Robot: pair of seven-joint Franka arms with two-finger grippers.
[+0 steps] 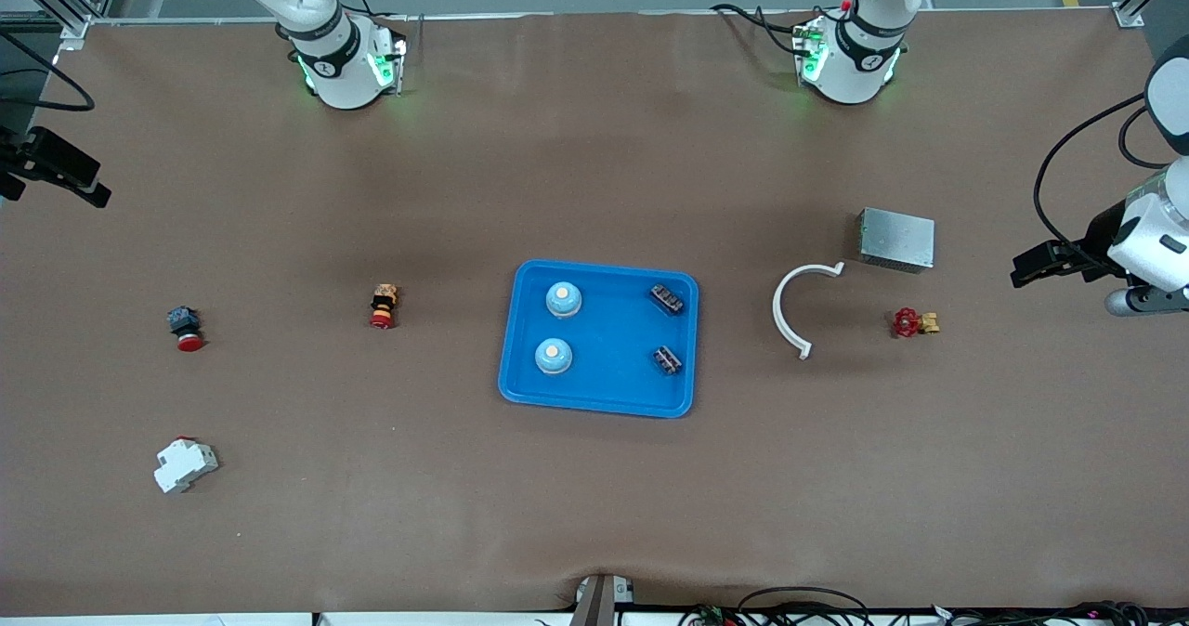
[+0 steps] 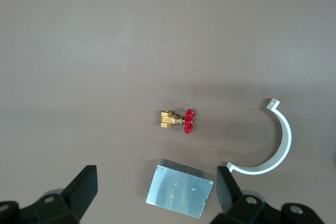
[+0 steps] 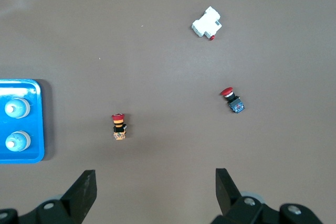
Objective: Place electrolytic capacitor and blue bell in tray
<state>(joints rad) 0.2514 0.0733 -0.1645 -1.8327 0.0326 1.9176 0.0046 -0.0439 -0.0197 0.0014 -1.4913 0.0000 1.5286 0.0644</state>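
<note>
Jaws on both grippers are standing wide, holding nothing: left gripper point(image 2: 157, 192) hovering over the metal box point(image 1: 895, 240), right gripper point(image 3: 152, 192) over bare tabletop point(image 1: 372, 477). Tray point(image 1: 520, 389) is holding two bells point(image 1: 563, 299) and two capacitors point(image 1: 667, 298). Task is looking done; both arms waiting.
</note>
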